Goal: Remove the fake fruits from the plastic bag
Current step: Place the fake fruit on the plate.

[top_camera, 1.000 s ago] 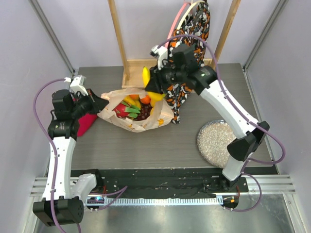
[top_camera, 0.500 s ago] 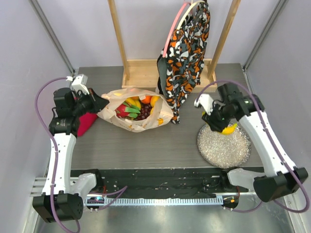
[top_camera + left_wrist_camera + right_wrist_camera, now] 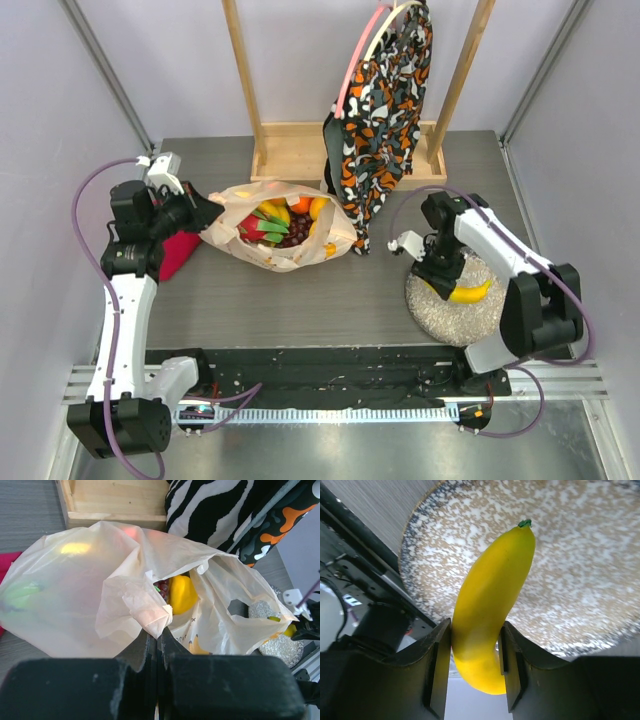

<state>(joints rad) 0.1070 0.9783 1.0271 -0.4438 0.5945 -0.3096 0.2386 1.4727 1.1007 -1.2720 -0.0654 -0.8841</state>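
- The right tool [image 3: 472,647] pinches a yellow banana [image 3: 490,595] near its fat end, with one finger on each side.
- The banana is over the sparkly silver plate [image 3: 438,318]. Its green tip points at the plate. I cannot tell if the banana touches the plate.
- The plate sits on the right side of the grey bench [image 3: 300,300].
- The left tool [image 3: 157,639] is pressed together on a fold of the plastic bag [image 3: 65,595], at the left rim of its mouth.
- The plastic bag lies on the left-middle part of the bench, well apart from the plate. Its mouth is open and faces up.
- The other fake fruits [image 3: 280,225] are inside the plastic bag: a dark grape bunch [image 3: 293,237], an orange [image 3: 300,205], a red one, some green bits and more yellow ones.
- In the left wrist view, a yellow fruit [image 3: 181,594] peeks out of the bag's mouth.
- A red cloth [image 3: 178,255] lies just beside the bag, on its left.
- A wooden frame [image 3: 290,155] stands behind the bag. A spotted cloth [image 3: 380,100] hangs from it, and its low end comes down near the bag's right side.
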